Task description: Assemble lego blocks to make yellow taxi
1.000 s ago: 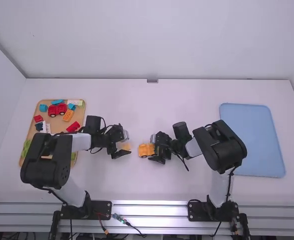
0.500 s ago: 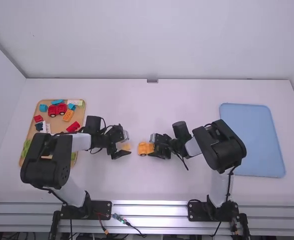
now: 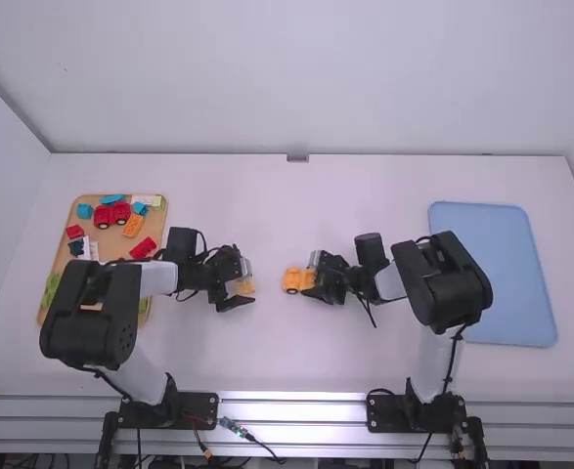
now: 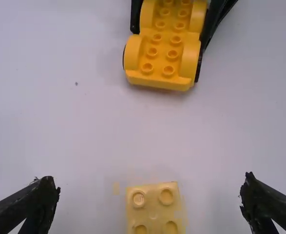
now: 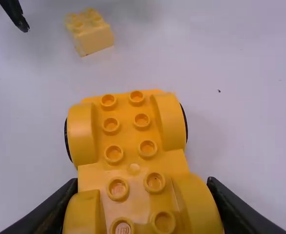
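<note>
My left gripper [image 3: 240,285] is at the table's middle left, open around a pale yellow block; in the left wrist view the left gripper [image 4: 150,200] has its fingers wide on either side of the pale block [image 4: 152,209], not touching it. To its right, my right gripper [image 3: 328,281] is shut on the orange-yellow car base [image 3: 294,280]. From the right wrist, the right gripper [image 5: 143,187] has one finger at each side of the car base [image 5: 133,141], near its rear wheels; its studs face up. The pale block [image 5: 90,33] stands apart from it.
A wooden tray [image 3: 156,233] at the left holds several red, blue, green and orange blocks, partly under the left arm. A light blue tray [image 3: 492,274] lies at the right, beside the right arm.
The right arm has shifted to the right and slightly away from the camera, carrying the car base along. My left gripper has stayed in place.
</note>
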